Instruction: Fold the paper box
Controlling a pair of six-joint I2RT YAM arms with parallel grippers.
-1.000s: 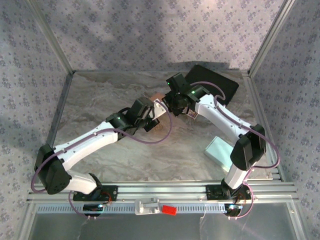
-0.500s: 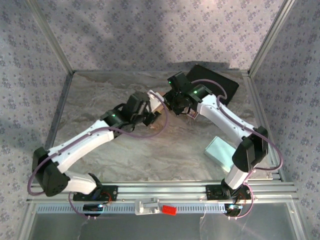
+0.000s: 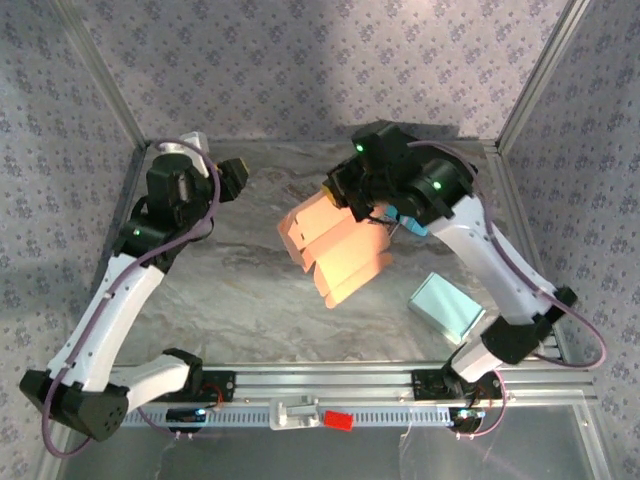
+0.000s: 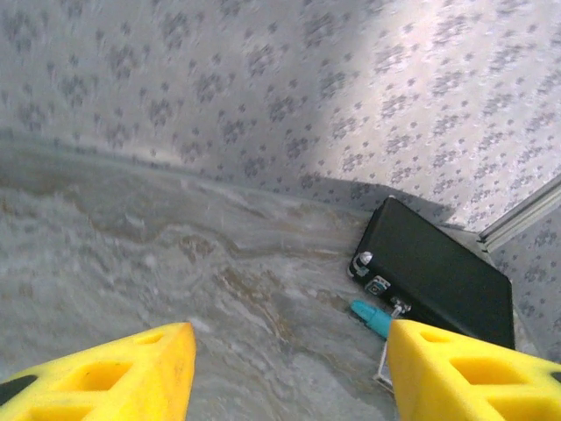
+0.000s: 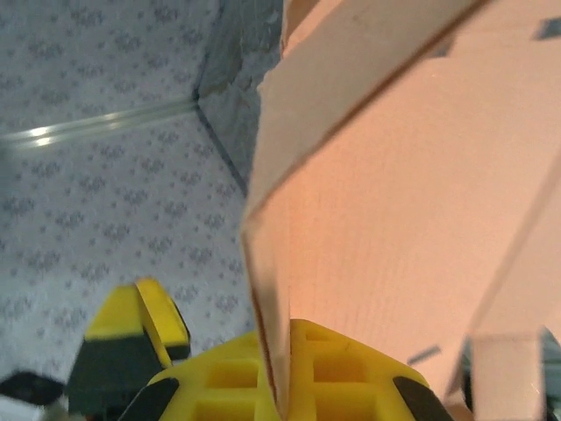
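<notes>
- We judge the fold to be partway. The paper box (image 3: 335,245) hangs in the air over the middle of the table (image 3: 240,290), with several orange panels bent at angles to each other. It is not closed into a finished shape.
- The right tool (image 5: 282,377) is clamped on the edge of one panel and carries the whole box.
- The left tool (image 4: 289,360) stands open with nothing between its pads, near the far-left corner and well apart from the box.
- As we read it, the loose flaps have yet to be tucked and the box set down.
- From above, the wrist hides the grip point. The right wrist view cuts off most of the box, so we cannot tell which tabs sit in their slots.
</notes>
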